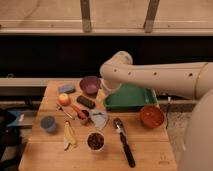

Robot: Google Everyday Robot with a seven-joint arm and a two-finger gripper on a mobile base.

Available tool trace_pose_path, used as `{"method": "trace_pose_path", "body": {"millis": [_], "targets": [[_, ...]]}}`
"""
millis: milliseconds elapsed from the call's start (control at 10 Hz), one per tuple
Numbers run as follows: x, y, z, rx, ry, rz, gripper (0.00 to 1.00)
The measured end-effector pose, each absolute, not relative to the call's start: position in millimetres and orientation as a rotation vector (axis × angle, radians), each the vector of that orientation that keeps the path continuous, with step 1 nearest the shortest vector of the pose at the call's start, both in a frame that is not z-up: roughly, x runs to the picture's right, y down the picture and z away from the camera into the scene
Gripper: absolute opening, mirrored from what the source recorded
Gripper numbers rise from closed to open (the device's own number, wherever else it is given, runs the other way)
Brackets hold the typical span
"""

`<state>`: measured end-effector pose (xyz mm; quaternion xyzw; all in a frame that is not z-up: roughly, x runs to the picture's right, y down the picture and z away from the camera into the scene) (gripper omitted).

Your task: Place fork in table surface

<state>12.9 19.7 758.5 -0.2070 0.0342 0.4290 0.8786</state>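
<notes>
pincer (111, 86): hangs below the pale wrist of the arm (160, 77), over the tabletop (155, 142) at the 9 o'clock edge of the green tray (131, 106) and just at 3 o'clock of the purple bowl (90, 84). The wrist covers most of it, so I cannot tell whether it is spread, pressed together or pinching anything.

fork (64, 112): as best I can judge, it is the thin silvery sliver lying flat on the wood. It sits at 6 o'clock of the apple (63, 99), at 12 o'clock of the banana (69, 136) and just at 9 o'clock of the red-handled scoop (79, 111). It lies well apart from the pincer, down at its 8 o'clock.

not the fork: the long black-handled utensil (125, 147), which lies at 6 o'clock of the tray.

step in hand: judged to be the reaching part of the task. The sliver rests on bare planks, not in the tray or a bowl. Whether the pincer hides a second utensil cannot be told.

next move: a swing toward 9 o'clock and a descent over the purple bowl.

risk: the purple bowl and the tray edge lie well below the pincer, so a sideways drift at this height would knock neither one.
</notes>
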Motion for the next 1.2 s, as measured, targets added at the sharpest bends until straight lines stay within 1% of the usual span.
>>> {"method": "trace_pose_path", "body": {"millis": [500,700,800,1200], "targets": [[-85.7,18.2,778.0,-0.512,-0.045,0.742,0.8],[-119.9,19.7,778.1,-0.552,-0.108,0.705,0.8],[-129.2,18.3,776.1,-0.559,-0.138,0.697,0.8],[-130.0,18.4,776.1,-0.56,-0.142,0.696,0.8]]}}
